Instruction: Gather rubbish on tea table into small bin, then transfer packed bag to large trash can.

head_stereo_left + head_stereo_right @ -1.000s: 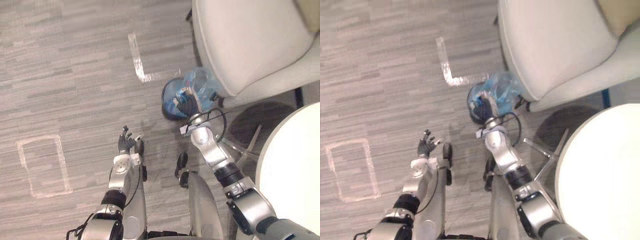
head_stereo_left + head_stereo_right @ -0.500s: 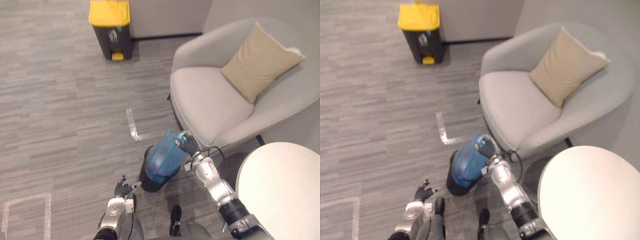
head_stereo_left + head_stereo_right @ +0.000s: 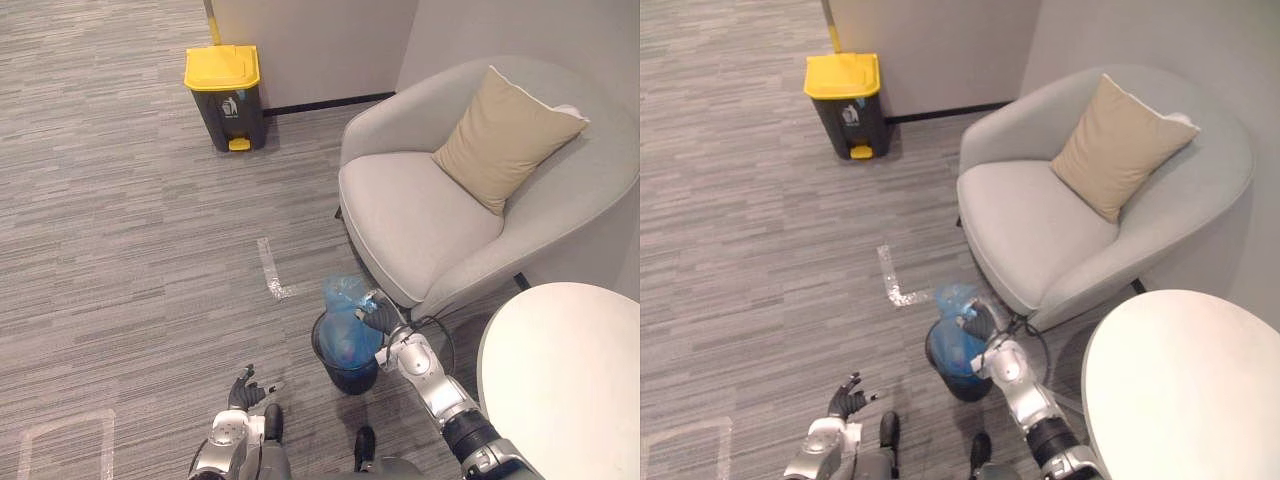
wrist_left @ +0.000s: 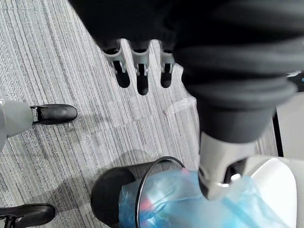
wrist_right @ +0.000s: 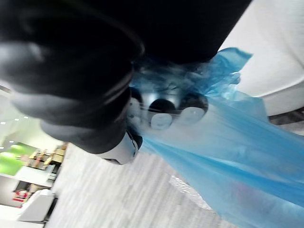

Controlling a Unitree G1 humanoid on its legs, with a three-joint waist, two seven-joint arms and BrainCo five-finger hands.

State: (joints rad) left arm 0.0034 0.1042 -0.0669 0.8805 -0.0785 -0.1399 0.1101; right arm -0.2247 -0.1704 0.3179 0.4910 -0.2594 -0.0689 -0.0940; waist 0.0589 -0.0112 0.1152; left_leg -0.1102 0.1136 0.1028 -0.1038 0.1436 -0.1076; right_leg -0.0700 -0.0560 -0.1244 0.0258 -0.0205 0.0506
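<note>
Trash can [image 3: 226,96] with a yellow lid stands by the far wall. Nearer, the left robot hand [image 3: 243,392] hangs over the carpet, fingers loose and holding nothing. The blue rubbish bag [image 3: 345,315] sits in the small black bin [image 3: 345,368] – its bunched neck is clenched in the right robot hand [image 3: 380,318] – beside the grey armchair [image 3: 420,210] and the round white worktop [image 3: 565,380].

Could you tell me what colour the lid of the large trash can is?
Yellow lid, dark grey body; clearest in the left eye view.
</note>
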